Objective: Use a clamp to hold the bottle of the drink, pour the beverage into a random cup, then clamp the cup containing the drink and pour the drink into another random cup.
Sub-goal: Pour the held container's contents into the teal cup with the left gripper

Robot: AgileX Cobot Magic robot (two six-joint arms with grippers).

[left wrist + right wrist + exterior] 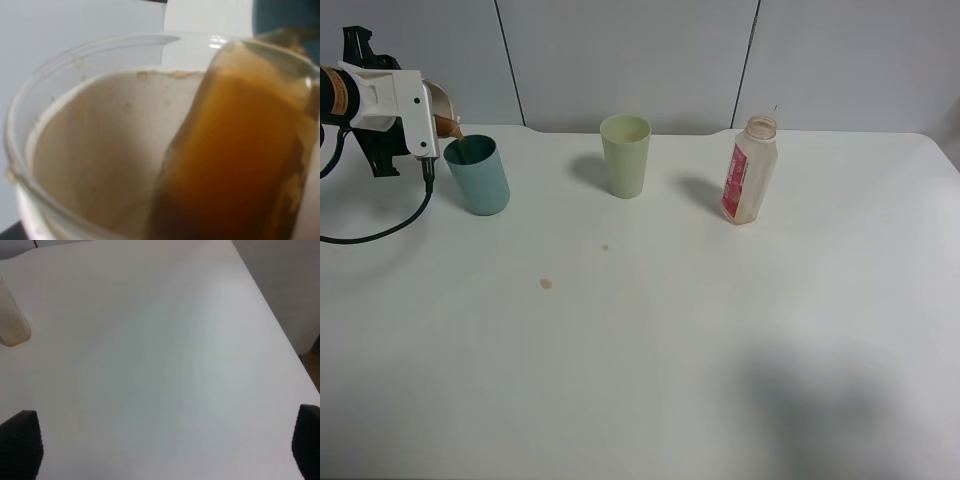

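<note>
At the far left, my left gripper (432, 112) is shut on the cup containing the drink (440, 98) and holds it tipped over the teal cup (478, 175). The brown beverage (448, 127) runs from its rim into the teal cup. The left wrist view looks into the tilted cup (90, 165); the beverage (240, 160) pools against its lower side, and the teal cup (285, 15) shows beyond the rim. The bottle (751, 170) stands upright at the back right with no cap on it. My right gripper (164, 450) is open over bare table, with the bottle's base (12, 327) off to one side.
A pale green cup (625, 155) stands at the back centre between the teal cup and the bottle. Two small brown spots (546, 283) mark the white table (650, 360). A black cable (380, 232) hangs from my left gripper at the left. The table's edge (280, 335) runs near my right gripper.
</note>
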